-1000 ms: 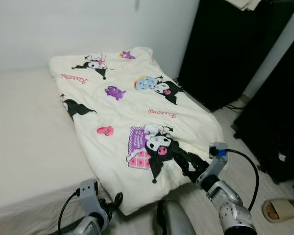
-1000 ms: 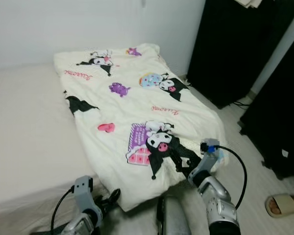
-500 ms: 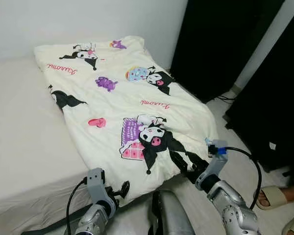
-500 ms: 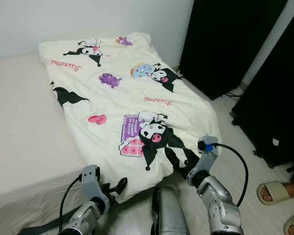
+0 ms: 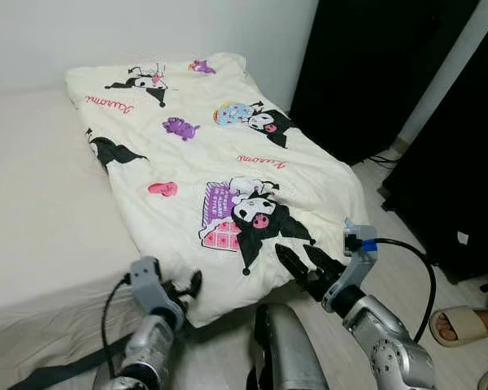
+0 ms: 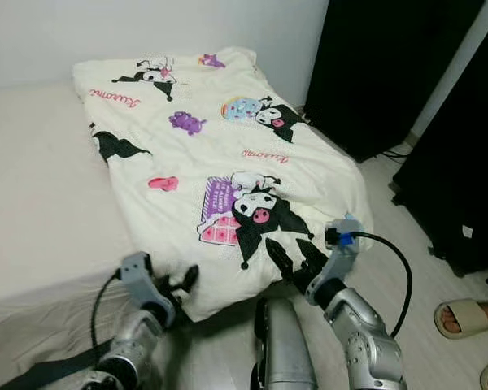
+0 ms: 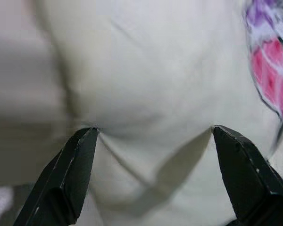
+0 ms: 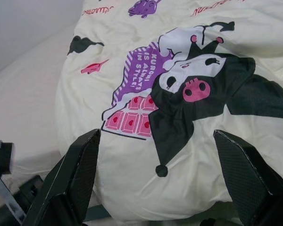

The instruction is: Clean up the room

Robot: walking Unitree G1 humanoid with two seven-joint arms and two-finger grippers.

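A cream blanket (image 5: 211,154) printed with cartoon figures lies spread over the right side of the bed, its near edge hanging over the mattress side. My left gripper (image 5: 185,289) is open at the blanket's near left corner, and in the left wrist view its fingertips (image 7: 87,141) press against the cream fabric (image 7: 151,84). My right gripper (image 5: 303,262) is open at the near right edge, just below the black-and-pink character print (image 8: 198,89). Nothing is held between its fingers (image 8: 78,169).
The bare mattress (image 5: 41,203) fills the left. Black wardrobes or curtains (image 5: 366,73) stand on the right, with a strip of floor between them and the bed. A person's foot in a beige slipper (image 5: 459,325) is at the right edge. A dark strap (image 5: 49,375) lies low on the left.
The head view has shifted a little. My right gripper has spread its fingers and is still at the blanket's edge. My left gripper has come up against the blanket's near corner.
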